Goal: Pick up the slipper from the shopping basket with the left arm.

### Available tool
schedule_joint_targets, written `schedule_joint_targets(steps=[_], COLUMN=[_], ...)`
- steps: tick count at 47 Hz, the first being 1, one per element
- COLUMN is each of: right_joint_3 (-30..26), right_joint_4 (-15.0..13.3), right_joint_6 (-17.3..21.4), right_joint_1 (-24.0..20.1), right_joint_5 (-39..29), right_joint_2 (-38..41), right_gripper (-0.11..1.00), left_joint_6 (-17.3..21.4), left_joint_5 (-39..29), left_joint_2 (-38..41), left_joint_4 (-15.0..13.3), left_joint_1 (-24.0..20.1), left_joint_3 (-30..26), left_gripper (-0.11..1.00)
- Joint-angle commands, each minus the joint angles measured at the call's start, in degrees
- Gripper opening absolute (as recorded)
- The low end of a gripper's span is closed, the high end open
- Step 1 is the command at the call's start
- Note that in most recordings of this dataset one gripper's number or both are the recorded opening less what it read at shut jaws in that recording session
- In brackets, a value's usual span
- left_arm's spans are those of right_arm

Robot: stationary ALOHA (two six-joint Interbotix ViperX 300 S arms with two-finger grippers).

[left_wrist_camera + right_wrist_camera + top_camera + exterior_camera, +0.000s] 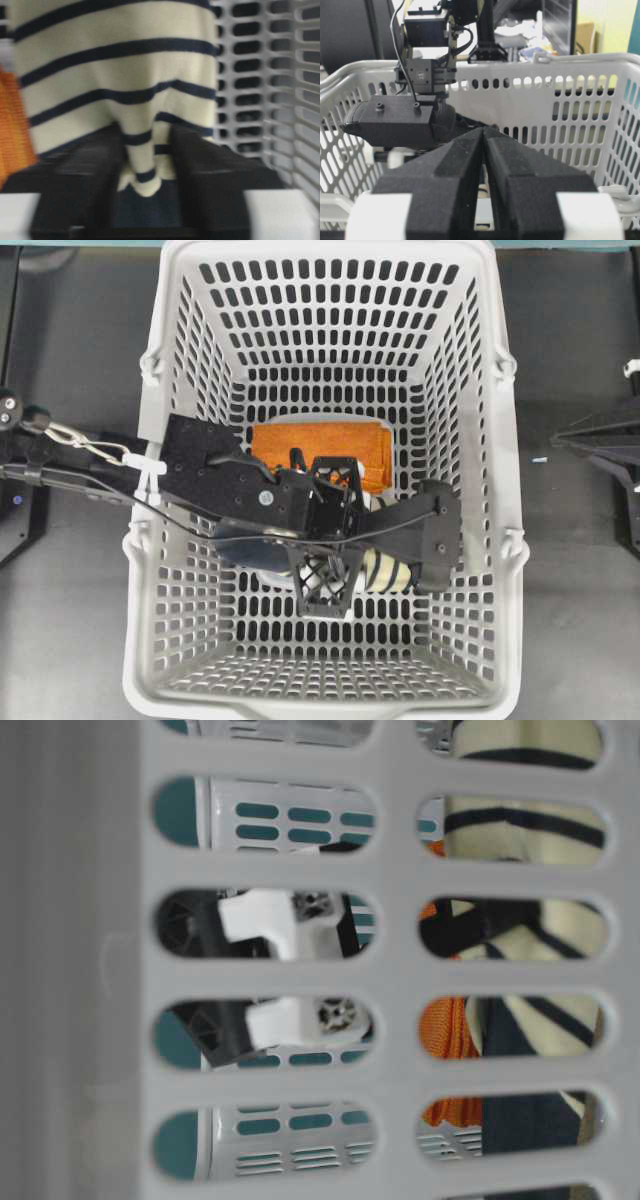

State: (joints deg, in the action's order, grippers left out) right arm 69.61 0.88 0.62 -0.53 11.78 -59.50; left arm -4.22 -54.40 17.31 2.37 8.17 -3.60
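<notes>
The shopping basket [180, 370] fills the middle of the overhead view, with its slotted walls rising on all sides. The left arm [215, 475] enters over the basket's rim from 9 o'clock and reaches down into the interior, ending near the basket's centre. A folded orange cloth [320, 445] lies on the basket floor just toward 12 o'clock from the arm's wrist, and is partly covered by it.

The slipper [385, 575] sits inside the basket, just toward 5 o'clock from centre, directly under the arm's end; a striped cream part and a dark navy part show in the overhead view. In the left wrist view, the slipper [115, 85] hangs as a striped cream fold, with the orange cloth [12, 125] at 9 o'clock and the basket wall [270, 75] at 3 o'clock.

The left gripper [145, 170] is pinching a narrow fold of the slipper fabric between its two black fingers [87, 180].

The right gripper [484, 165] is outside the basket [560, 95], with its fingers pressed together and nothing between them.
</notes>
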Motion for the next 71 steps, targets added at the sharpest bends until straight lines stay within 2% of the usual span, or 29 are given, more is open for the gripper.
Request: schedule_joint_targets(steps=[1, 4, 11, 17, 28, 37, 41, 49, 71], right_joint_3=[-0.4, -0.4, -0.2, -0.3, -0.2, -0.3, -0.2, -0.2, -0.2], right_joint_4=[0.2, 0.2, 0.2, 0.2, 0.2, 0.2, 0.2, 0.2, 0.2], right_joint_6=[0.4, 0.9, 1.6, 1.6, 1.6, 1.6, 1.6, 1.6, 1.6], right_joint_1=[-0.3, -0.2, -0.3, -0.3, -0.3, -0.3, -0.3, -0.2, -0.3], right_joint_5=[0.3, 0.3, 0.3, 0.3, 0.3, 0.3, 0.3, -0.4, -0.8], right_joint_2=[0.4, 0.4, 0.4, 0.4, 0.2, -0.7, -1.1, -1.6, -1.8], right_gripper=[0.0, 0.0, 0.0, 0.0, 0.0, 0.0, 0.0, 0.0, 0.0], left_joint_6=[-0.1, 0.0, 0.1, 0.2, 0.0, 0.0, 0.1, 0.1, 0.0], left_joint_5=[0.2, -0.3, -3.3, -9.0, -22.4, -29.4, -31.9, -33.7, -35.0], left_joint_2=[-1.1, -1.8, -4.3, -5.8, -5.4, -2.5, -1.0, 0.6, 0.7], left_joint_4=[0.3, 0.3, 0.3, 0.3, 0.3, 0.3, 0.3, 0.3, 0.3], left_joint_1=[-0.2, -0.1, -0.2, -0.7, -1.1, -1.3, -1.3, -1.1, -1.1], left_joint_3=[-0.7, -1.1, -4.2, -9.1, -23.8, -35.5, -38.9, -42.1, -41.2], left_gripper=[0.21, 0.08, 0.07, 0.07, 0.07, 0.07, 0.07, 0.07, 0.07])
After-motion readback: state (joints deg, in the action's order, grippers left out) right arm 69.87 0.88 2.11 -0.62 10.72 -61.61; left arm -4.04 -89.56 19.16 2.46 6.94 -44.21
